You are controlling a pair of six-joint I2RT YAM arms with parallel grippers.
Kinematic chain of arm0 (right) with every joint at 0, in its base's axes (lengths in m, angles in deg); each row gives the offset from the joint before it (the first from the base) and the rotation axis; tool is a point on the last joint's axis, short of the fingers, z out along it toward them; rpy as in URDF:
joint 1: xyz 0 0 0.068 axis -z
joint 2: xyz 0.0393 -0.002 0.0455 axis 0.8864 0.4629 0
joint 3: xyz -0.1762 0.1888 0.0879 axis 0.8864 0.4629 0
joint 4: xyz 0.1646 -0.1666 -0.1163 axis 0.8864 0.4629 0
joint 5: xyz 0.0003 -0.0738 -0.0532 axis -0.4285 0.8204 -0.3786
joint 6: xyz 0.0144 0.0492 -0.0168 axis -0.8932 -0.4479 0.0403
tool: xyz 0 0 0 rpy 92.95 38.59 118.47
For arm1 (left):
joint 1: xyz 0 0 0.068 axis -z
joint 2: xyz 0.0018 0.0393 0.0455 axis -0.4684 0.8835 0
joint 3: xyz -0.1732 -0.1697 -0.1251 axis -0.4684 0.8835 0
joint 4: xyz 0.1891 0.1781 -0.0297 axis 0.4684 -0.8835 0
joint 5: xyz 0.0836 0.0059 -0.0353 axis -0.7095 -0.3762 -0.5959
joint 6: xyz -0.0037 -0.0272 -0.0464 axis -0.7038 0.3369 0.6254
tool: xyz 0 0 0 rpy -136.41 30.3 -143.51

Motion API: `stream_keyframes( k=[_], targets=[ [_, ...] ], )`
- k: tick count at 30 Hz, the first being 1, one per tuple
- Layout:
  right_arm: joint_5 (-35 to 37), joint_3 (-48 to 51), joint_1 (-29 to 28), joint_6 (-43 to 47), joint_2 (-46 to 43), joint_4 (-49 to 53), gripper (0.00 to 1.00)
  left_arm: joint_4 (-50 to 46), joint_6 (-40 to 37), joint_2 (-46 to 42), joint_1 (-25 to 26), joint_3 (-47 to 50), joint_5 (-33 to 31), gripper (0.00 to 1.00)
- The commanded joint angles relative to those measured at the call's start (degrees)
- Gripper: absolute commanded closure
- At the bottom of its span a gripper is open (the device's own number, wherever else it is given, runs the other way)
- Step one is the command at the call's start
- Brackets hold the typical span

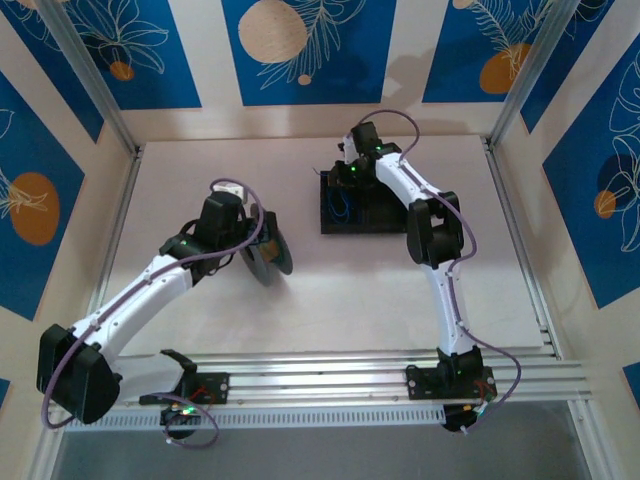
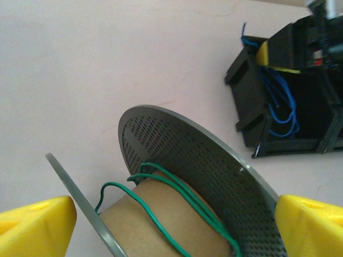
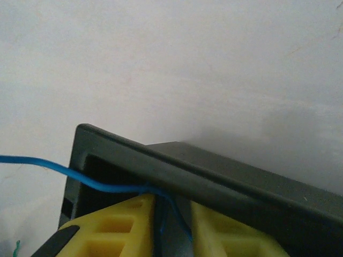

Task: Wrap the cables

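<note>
A grey spool [image 2: 203, 160] with a cardboard core sits between the yellow fingers of my left gripper [image 2: 171, 227], one finger outside each flange, so the gripper is shut on it. A green cable [image 2: 161, 188] lies in loose turns over the core. In the top view the spool [image 1: 270, 255] is at mid-table, left of the black tray [image 1: 392, 222]. My right gripper [image 1: 345, 188] reaches into the tray's left end. Its fingers [image 3: 128, 219] stand a narrow gap apart at the tray rim [image 3: 214, 179]. A blue cable [image 3: 96, 185] runs between them and out to the left.
More blue cable [image 2: 281, 110] lies coiled in the black tray [image 2: 246, 91]. Aluminium rails [image 1: 330, 375] run along the near edge by the arm bases. Metal posts and patterned walls close in the white table [image 1: 200, 170] on three sides.
</note>
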Motion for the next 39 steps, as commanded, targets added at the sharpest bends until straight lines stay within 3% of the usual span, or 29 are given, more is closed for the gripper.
stream_keyframes(
  k=[1, 6, 13, 22, 31, 35, 39],
  targets=[
    [0.82, -1.64, -0.7, 1.38, 0.47, 2.29, 0.89, 6.65, -2.5, 0.24, -1.34, 0.93, 4.68, 0.06],
    [5.0, 1.03, -1.42, 2.06, -4.4, 1.15, 1.0, 5.28, -2.64, 0.59, -3.16, 0.11, 5.13, 0.03],
    [11.1, 4.21, -2.13, 2.41, -12.69, 0.22, 1.0, 2.69, -2.02, -0.24, -4.1, -0.57, 4.74, 0.0],
    [12.44, 8.78, -2.04, 0.65, -22.76, -0.66, 1.0, -0.03, -2.15, -1.44, -4.23, -1.33, 2.55, 0.0],
    [5.86, 13.66, -2.39, -3.26, -34.3, -1.14, 1.0, -5.43, -4.7, -5.69, -4.39, -7.37, 2.76, 0.0],
    [-4.21, 20.97, -1.9, -5.09, -41.67, -6.17, 1.0, -8.09, -5.37, -6.87, -4.45, -12.08, 9.05, 0.0],
    [-13.91, 28.3, -1.48, -5.01, -47.97, -10.08, 1.0, -8.0, -4.12, -7.09, -4.45, -16.31, 18.41, 0.06]
  ],
)
